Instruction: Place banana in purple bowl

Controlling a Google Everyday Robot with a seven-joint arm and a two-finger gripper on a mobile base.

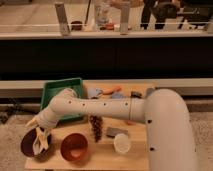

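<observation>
The purple bowl [28, 144] sits at the front left corner of the wooden table [135, 160]. The yellow banana [41, 139] is in it, let go. My gripper [38, 125] is at the end of the white arm [95, 107], right over the bowl's right half, open. The banana's lower end reaches inside the bowl; I cannot tell if it touches the bottom.
An orange-brown bowl [74, 146] stands right of the purple one. A green tray [59, 92] is behind them. Dark grapes [95, 127], a grey packet [117, 132] and a white cup [122, 143] lie mid-table, a carrot [111, 91] further back.
</observation>
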